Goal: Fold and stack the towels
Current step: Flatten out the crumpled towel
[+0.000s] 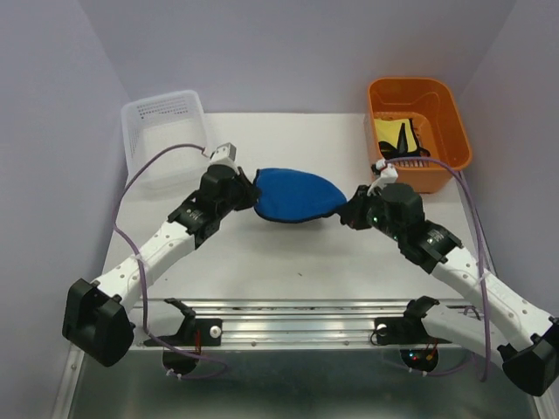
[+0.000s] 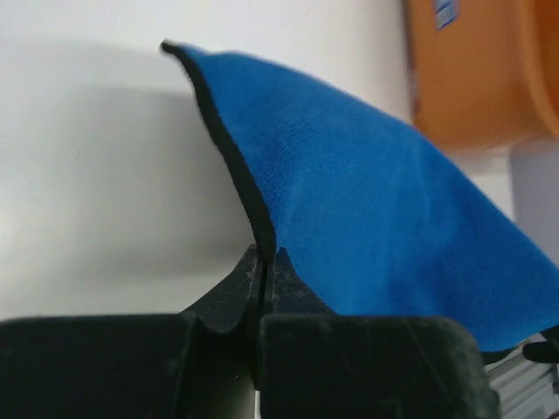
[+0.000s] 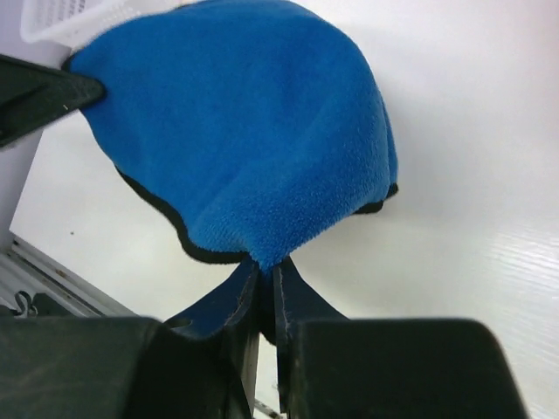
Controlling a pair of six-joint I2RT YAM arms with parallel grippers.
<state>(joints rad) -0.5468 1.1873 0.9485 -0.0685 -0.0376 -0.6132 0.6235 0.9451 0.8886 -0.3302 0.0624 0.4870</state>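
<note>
Black two-finger left gripper [image 2: 264,255] is being clenched on one corner of the soft blue fleece towel with dark edging [image 1: 295,194], right gripper [image 3: 266,267] on the opposite corner, so it's being held spread over the middle of the white table [image 1: 288,257], likely for folding.

Probably a robotics lab cell: a white tabletop [image 1: 288,262] boxed in by plain pale panels [image 1: 52,175], a cabled left arm [image 1: 157,249] and right arm [image 1: 476,275] bolted to an aluminium rail [image 1: 297,307] at its near edge, a white mesh basket [image 1: 140,144] and orange plastic bin [image 1: 452,122].
</note>
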